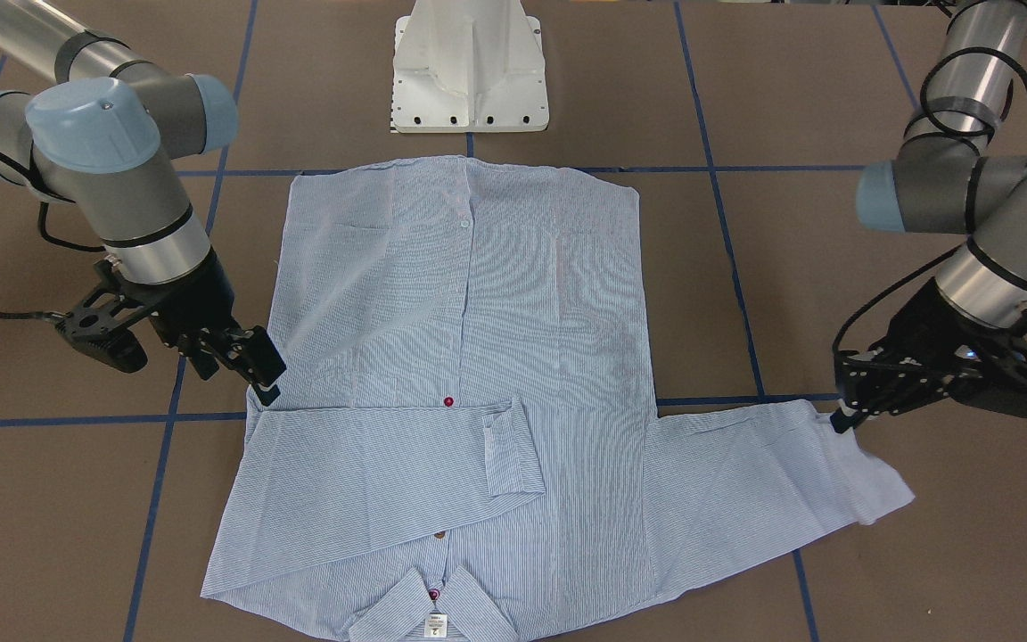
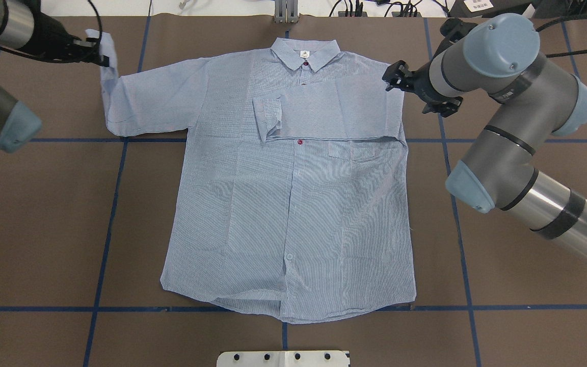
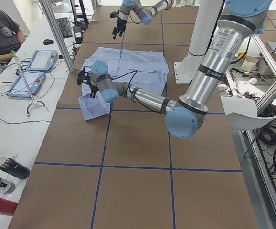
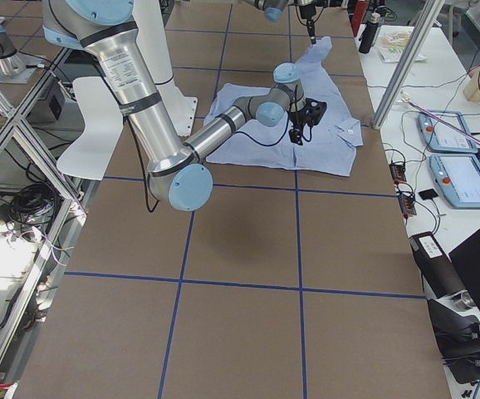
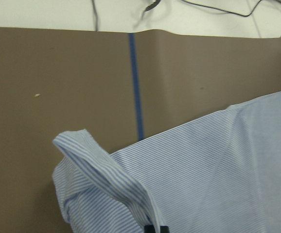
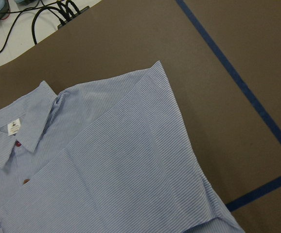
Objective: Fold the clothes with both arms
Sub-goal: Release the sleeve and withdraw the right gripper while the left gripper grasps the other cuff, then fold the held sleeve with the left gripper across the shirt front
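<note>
White moulded pedestal base (image 2: 283,358) sits nearest, on the brown bench (image 2: 44,229), at the end opposite the collar (image 2: 306,53) of the light blue white-striped button-up shirt (image 2: 293,214). The shirt lies flat, front up and buttoned, with its hem farthest from the collar. Its body is smoothed out, which gives both arms a square base to fold on.

Closer to the collar, the chest pocket (image 2: 362,151) shows just below the sleeve on the robot's right (image 2: 334,109). That sleeve is laid across the chest, its folded cuff (image 2: 268,114) past the button line under the collar. I judge that half of the sleeve step done.

Level with the fold, to the robot's right of the collar, the black two-finger right pincer (image 2: 394,76) hangs at the shoulder edge. Its jaws look spread with nothing between them, probably so the fold is not dragged.

To the robot's left of the collar, the other sleeve (image 2: 156,102) stretches outward along the bench. At its end, about as far back as the collar, the black left pincer (image 2: 101,55) is pressed together on the raised cuff (image 5: 96,165), which curls up off the bench. That lifted grip suits carrying the sleeve across towards the button line to mirror the first fold. The risk is thin cloth slipping, or pulling the shoulder out of line.
</note>
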`<state>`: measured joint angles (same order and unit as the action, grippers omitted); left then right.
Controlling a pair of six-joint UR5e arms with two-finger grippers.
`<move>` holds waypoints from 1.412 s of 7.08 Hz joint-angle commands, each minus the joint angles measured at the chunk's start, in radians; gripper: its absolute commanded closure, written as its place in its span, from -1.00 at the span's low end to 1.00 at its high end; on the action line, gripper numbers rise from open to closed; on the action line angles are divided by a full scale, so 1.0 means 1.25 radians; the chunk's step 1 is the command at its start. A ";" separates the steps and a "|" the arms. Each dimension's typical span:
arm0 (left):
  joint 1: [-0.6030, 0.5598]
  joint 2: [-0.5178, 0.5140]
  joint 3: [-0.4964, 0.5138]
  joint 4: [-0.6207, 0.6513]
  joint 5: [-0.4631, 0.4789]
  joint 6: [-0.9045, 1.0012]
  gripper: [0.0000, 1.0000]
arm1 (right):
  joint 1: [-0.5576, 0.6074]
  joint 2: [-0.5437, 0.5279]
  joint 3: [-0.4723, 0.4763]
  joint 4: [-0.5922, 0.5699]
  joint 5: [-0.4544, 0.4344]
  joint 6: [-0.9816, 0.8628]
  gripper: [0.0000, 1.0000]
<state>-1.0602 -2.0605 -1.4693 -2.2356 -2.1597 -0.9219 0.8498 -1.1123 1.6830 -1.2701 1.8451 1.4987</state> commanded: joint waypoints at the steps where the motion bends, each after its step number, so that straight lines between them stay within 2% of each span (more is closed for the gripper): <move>1: 0.137 -0.145 -0.028 0.070 0.069 -0.157 1.00 | 0.059 -0.081 -0.001 0.002 0.031 -0.159 -0.98; 2: 0.203 -0.211 -0.011 0.072 0.127 -0.217 1.00 | 0.104 -0.112 -0.006 0.002 0.078 -0.235 -0.98; 4: 0.270 -0.373 0.124 0.069 0.219 -0.306 1.00 | 0.192 -0.164 -0.032 0.004 0.151 -0.376 -0.99; 5: 0.292 -0.419 0.177 0.067 0.255 -0.334 1.00 | 0.206 -0.175 -0.033 0.005 0.167 -0.397 -0.98; 8: 0.355 -0.438 0.201 0.066 0.349 -0.363 1.00 | 0.209 -0.182 -0.039 0.005 0.167 -0.398 -0.99; 9: 0.361 -0.441 0.208 0.066 0.352 -0.364 0.93 | 0.209 -0.182 -0.048 0.006 0.167 -0.399 -0.98; 10: 0.369 -0.466 0.240 0.066 0.364 -0.363 -0.36 | 0.209 -0.180 -0.049 0.006 0.168 -0.398 -0.99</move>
<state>-0.6135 -2.6160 -1.2061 -2.1537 -1.7247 -1.3746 1.1101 -1.3385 1.6267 -1.2630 2.0544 1.0011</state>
